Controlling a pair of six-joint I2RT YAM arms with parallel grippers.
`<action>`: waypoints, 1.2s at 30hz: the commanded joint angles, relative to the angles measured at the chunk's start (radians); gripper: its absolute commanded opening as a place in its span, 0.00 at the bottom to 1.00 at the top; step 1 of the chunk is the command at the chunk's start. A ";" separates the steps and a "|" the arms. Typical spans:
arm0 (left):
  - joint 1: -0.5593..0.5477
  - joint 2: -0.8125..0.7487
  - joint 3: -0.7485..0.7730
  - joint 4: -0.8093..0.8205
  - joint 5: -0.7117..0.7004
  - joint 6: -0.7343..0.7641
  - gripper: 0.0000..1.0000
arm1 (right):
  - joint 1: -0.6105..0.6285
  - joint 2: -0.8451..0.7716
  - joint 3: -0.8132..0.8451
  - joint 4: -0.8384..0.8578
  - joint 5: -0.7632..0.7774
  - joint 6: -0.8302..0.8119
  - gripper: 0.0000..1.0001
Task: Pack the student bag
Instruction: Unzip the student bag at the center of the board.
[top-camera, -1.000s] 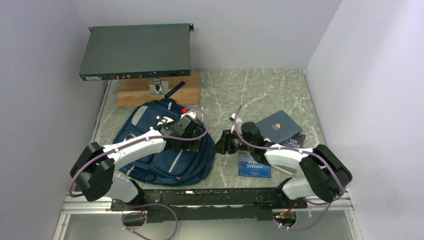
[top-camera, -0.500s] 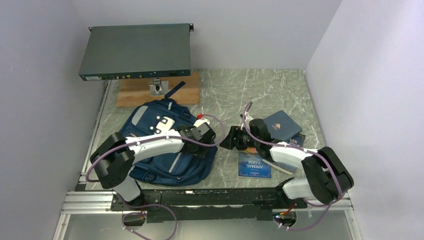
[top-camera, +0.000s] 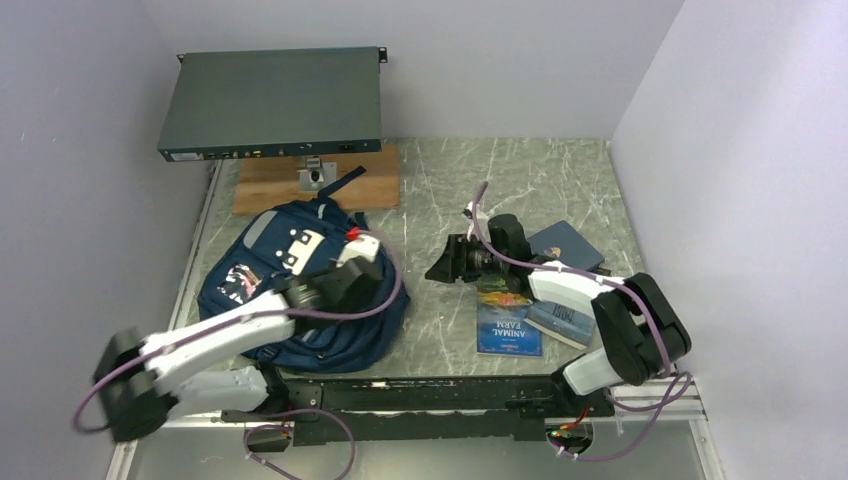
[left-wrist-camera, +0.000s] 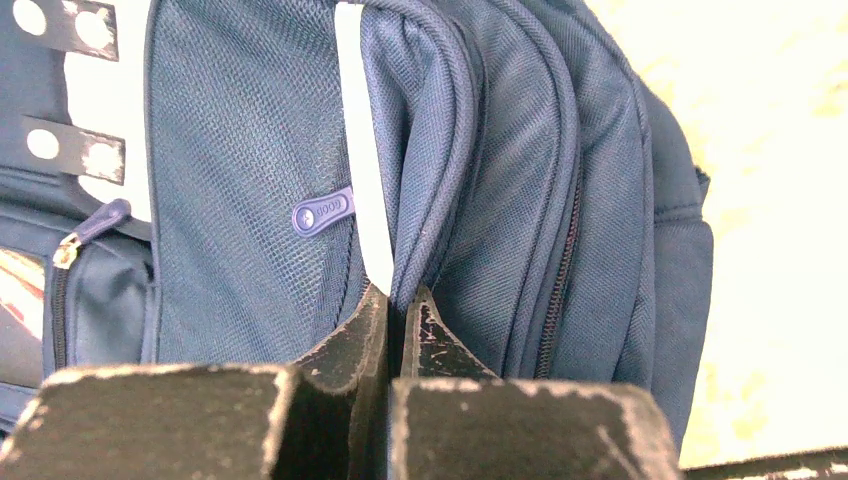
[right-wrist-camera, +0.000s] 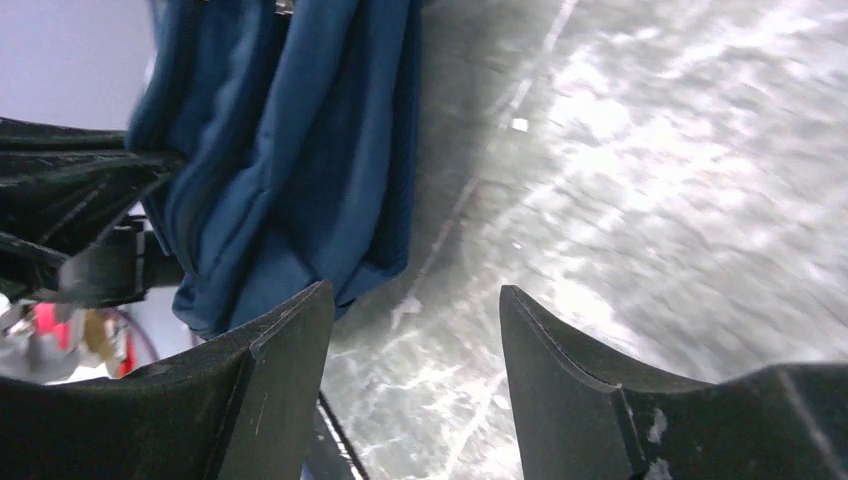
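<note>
One navy student bag (top-camera: 255, 265), grey-striped, lies slumped and creased.

Left arm (top-camera: 215, 335), right arm (top-camera: 565, 290): white links, black joints, purple cables (top-camera: 399, 285) looped alongside; gripper fingers (left-wrist-camera: 445, 350) black, scuffed.

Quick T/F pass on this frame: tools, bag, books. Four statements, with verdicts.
1. The left tool is shut on a fold of the student bag. True.
2. The right tool holds a book. False: it is open and empty above the table.
3. The books are inside the bag. False: they lie on the table, right of the bag.
4. A wooden board lies behind the bag. True.
</note>
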 joint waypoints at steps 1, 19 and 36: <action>0.025 -0.364 -0.100 0.116 -0.022 0.168 0.00 | 0.002 0.070 0.082 0.176 -0.209 0.078 0.63; 0.084 -0.936 -0.167 0.074 0.220 0.405 0.00 | 0.088 0.312 0.304 0.534 -0.367 0.299 0.51; 0.084 -0.962 -0.192 0.081 0.320 0.437 0.00 | 0.105 0.579 0.377 0.791 -0.267 0.781 0.53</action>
